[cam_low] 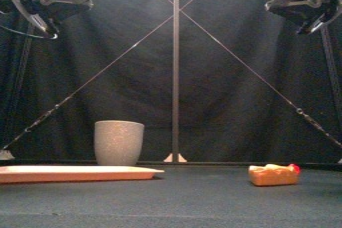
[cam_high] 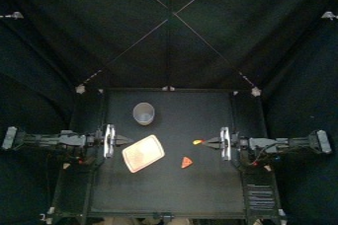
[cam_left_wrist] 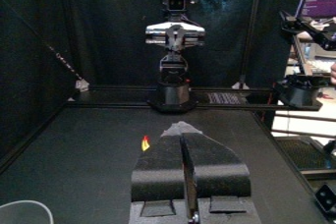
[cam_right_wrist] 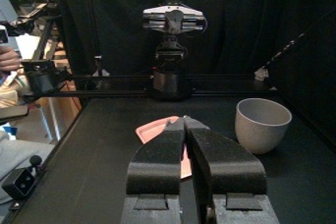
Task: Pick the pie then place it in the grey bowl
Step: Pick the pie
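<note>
Both arms hang raised at the table's sides. The left gripper [cam_left_wrist: 186, 132] and the right gripper [cam_right_wrist: 186, 124] each have their jaws pressed together. The pie [cam_high: 189, 159] lies on the table near the pink tray [cam_high: 142, 154], apart from it. The grey bowl [cam_high: 144, 114] stands behind. The right arm looks nearer; it would need to open wide before descending.

Pie [cam_high: 188, 160] sits in the open w/ room all round, ahead of & below right fingers [cam_right_wrist: 160, 157]; tray [cam_high: 142, 153] near, past it; cup [cam_high: 144, 114] farther, toward back.
</note>
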